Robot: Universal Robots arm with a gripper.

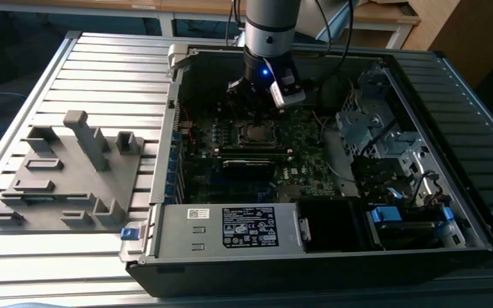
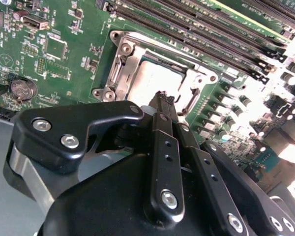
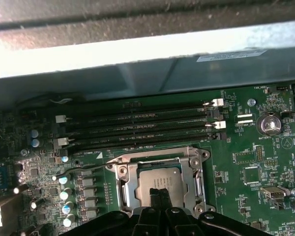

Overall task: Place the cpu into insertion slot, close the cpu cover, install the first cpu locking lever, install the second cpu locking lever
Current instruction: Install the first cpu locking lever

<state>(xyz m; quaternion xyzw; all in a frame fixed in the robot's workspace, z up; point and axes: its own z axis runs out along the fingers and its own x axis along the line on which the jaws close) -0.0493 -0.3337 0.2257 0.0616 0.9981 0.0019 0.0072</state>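
Inside the open computer case (image 1: 315,269), the gripper (image 1: 259,125) is seen low over the socket (image 1: 259,135), in the far half of the green board (image 1: 302,144). In both wrist views its fingers (image 2: 163,152) are pressed together with nothing gripped between them. Their tips are over the chip (image 3: 156,179), and contact cannot be told. The chip is seated in the socket, and the cover (image 3: 195,172) is laid flat around its edges. A grey fixture plate (image 1: 58,205) is set at the exterior view's left of the case.

cpu (image 3: 155,183) in insertion slot (image 3: 122,189)
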